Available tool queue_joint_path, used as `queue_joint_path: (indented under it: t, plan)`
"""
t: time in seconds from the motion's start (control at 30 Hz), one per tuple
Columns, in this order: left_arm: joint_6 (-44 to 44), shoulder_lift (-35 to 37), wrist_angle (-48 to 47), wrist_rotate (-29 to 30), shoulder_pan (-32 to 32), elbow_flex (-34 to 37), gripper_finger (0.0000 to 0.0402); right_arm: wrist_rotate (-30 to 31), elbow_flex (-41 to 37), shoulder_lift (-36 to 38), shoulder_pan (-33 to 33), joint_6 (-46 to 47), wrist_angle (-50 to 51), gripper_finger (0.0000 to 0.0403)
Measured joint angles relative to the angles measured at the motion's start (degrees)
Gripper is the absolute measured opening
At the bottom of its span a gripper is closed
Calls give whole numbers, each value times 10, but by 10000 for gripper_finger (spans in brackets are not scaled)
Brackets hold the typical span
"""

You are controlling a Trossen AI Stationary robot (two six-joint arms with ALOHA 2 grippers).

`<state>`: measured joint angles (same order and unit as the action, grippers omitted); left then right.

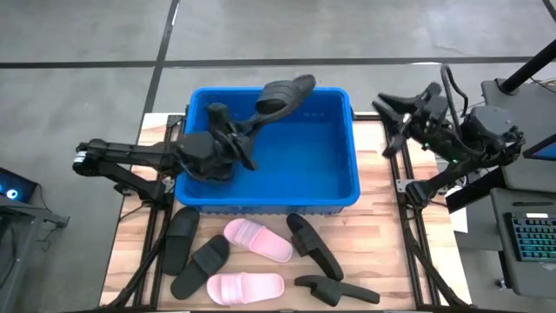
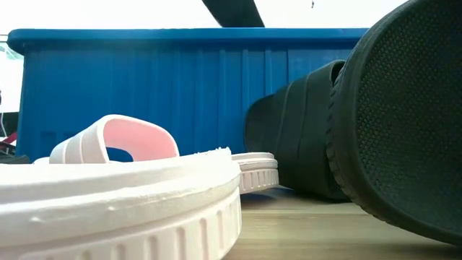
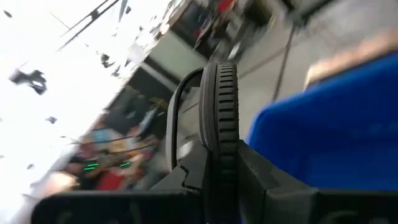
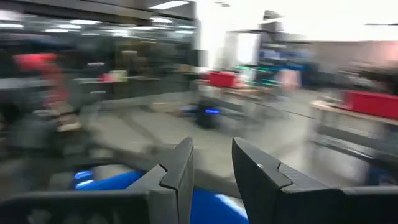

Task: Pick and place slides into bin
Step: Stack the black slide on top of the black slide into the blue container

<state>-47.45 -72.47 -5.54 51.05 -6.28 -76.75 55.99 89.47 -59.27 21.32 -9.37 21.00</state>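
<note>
My left hand [image 1: 254, 122] was clamped on a black slide [image 1: 285, 93], holding it on edge in the air over the far rim of the blue bin [image 1: 347, 187]; in the left wrist view its ribbed sole [image 3: 222, 124] stood upright between the fingers [image 3: 261, 180]. My right hand [image 1: 393, 111] hung off to the bin's right side, its fingers [image 4: 180, 171] a narrow gap apart with nothing between them. On the counter [image 1: 382, 252] in front of the bin I counted four black slides [image 1: 313, 246] and two pink slides [image 1: 257, 240] lying loose.
</note>
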Motion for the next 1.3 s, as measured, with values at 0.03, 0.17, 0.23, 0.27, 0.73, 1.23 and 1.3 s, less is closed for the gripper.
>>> queue_joint_path:
  t: [0.03, 0.17, 0.23, 0.27, 0.73, 1.23, 1.3]
  plan:
    - [-28, -10, 1, 20, -4, -5, 28, -34, 0, -1, 0, 5, 2, 105]
    - [-111, -45, 7, 100, -11, -24, 28, -73, 0, -9, 0, 39, 20, 119]
    - [-119, -61, 9, 120, -11, -34, 28, -73, 0, -9, 0, 49, 54, 127]
    - [-119, -68, 8, 122, -11, -38, 28, -71, 0, -9, 0, 54, 73, 131]
    - [-146, -91, 10, 110, -33, -97, 28, -110, 0, -46, 0, -197, 226, 205]
    - [-147, -93, 7, 107, -88, -103, 27, -129, 0, -91, -114, -408, 216, 208]
    - [-147, -93, 6, 107, -93, -105, 27, -157, 0, -90, -133, -408, 211, 208]
